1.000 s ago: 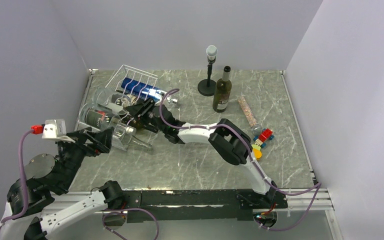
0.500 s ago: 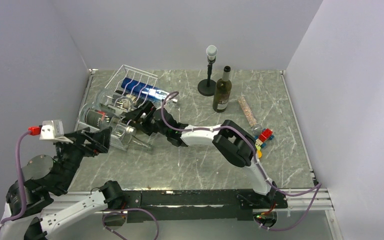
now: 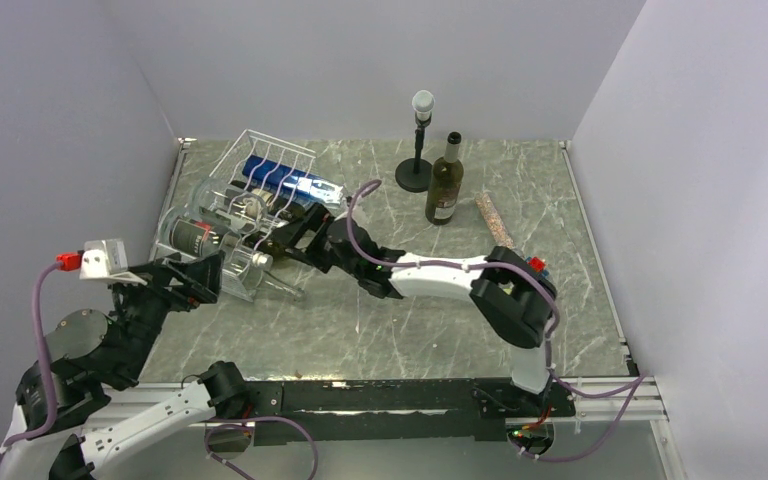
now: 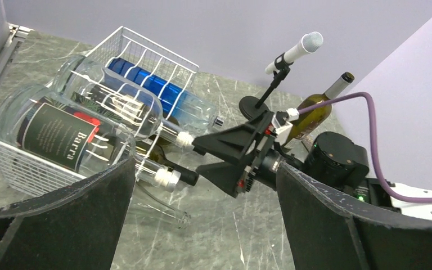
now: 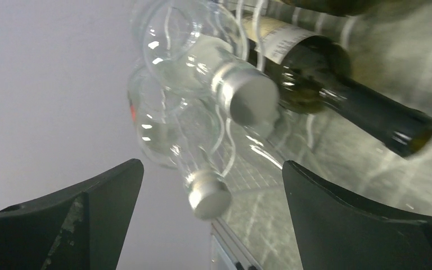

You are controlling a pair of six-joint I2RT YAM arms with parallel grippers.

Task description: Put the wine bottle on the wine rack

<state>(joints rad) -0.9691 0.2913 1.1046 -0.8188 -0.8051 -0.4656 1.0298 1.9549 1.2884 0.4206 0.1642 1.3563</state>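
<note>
Dark wine bottle on wine rack, neck rightward

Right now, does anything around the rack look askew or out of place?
Yes. The wine rack is crowded with bottles, and a dark bottle pokes its neck out past the rack's edge toward the open right gripper. A clear bottle lies in the rack with its neck sticking out, partly hidden.

Grey-green marble tabletop — white-veined, plain lavender walls on three sides
</note>
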